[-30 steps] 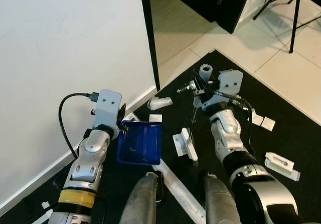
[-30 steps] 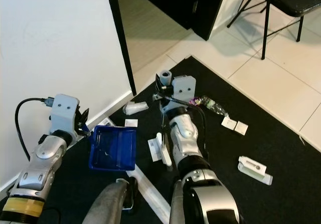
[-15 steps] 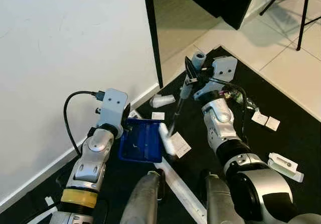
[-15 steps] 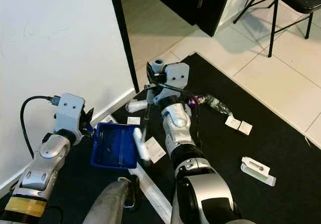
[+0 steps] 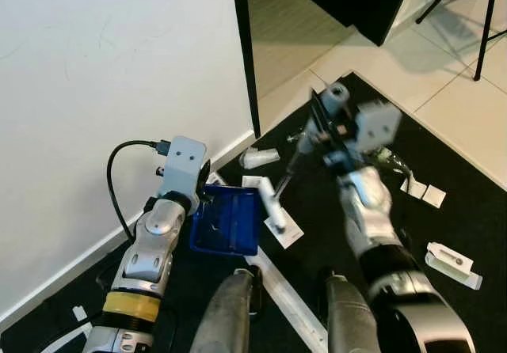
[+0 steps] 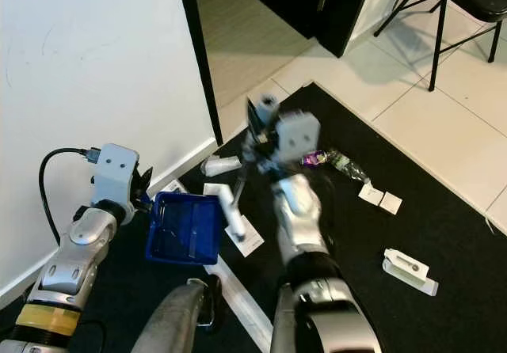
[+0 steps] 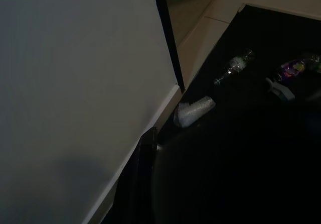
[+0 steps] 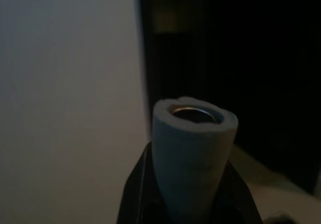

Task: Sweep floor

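While held, blue dustpan (image 5: 228,220) shows no contents

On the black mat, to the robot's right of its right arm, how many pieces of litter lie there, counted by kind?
Bottle with a purple label: 1
Small white cards: 2
Long white box: 1
Clear bottle: 1
Total: 5

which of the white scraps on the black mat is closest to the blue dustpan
The small white card lying at the far edge of the blue dustpan. The paired squares and white box lie far right.
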Controlling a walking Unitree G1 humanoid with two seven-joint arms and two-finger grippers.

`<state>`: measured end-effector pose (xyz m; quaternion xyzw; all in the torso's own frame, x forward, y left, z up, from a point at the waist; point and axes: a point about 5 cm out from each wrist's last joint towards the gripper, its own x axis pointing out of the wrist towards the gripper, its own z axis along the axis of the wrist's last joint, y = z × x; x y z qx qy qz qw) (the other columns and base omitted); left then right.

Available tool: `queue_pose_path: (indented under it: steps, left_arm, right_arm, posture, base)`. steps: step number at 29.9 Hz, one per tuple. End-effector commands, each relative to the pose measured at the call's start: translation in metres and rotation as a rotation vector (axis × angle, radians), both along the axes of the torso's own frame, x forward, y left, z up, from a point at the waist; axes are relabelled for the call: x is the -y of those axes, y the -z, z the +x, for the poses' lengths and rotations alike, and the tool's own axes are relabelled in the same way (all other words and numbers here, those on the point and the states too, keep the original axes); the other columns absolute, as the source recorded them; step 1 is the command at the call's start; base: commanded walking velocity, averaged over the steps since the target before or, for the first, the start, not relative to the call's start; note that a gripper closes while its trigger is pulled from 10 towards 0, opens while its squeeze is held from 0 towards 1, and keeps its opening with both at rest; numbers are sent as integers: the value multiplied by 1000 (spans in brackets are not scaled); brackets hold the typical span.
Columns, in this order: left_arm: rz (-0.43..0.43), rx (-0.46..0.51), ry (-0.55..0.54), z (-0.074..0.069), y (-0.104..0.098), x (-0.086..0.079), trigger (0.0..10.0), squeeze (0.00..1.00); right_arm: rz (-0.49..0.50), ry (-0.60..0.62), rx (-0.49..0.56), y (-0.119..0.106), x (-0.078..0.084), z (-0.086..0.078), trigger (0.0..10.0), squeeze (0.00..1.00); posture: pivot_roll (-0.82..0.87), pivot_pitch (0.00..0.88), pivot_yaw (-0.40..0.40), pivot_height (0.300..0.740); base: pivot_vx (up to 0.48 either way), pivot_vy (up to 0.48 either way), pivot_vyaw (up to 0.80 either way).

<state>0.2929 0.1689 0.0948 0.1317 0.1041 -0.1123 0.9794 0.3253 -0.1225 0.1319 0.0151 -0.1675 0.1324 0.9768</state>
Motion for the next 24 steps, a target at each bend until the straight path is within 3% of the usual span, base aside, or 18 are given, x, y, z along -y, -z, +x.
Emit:
queue_pose_path:
  steps: [1,10,17,24]
  left_arm:
    - [-25,-110,21,-9,24,6,10000,0]
    - [-18,-111,25,-4,25,6,10000,0]
    - [-12,-107,30,-5,23,4,10000,0]
    - [1,-111,27,-12,19,-5,10000,0]
  right_arm:
    - [-30,12,50,-11,1,-3,10000,0]
    - [-103,90,-30,8,20,-24,10000,0]
    - [-100,107,-99,22,22,-20,10000,0]
    - [-109,117,-165,38,12,-9,10000,0]
  posture:
    - [16,280,37,740]
    - [3,274,45,740]
    - [46,294,62,740]
    - [94,328,81,740]
  base:
    - [0,0,0]
    - [0,0,0]
    - [0,0,0]
    - [0,0,0]
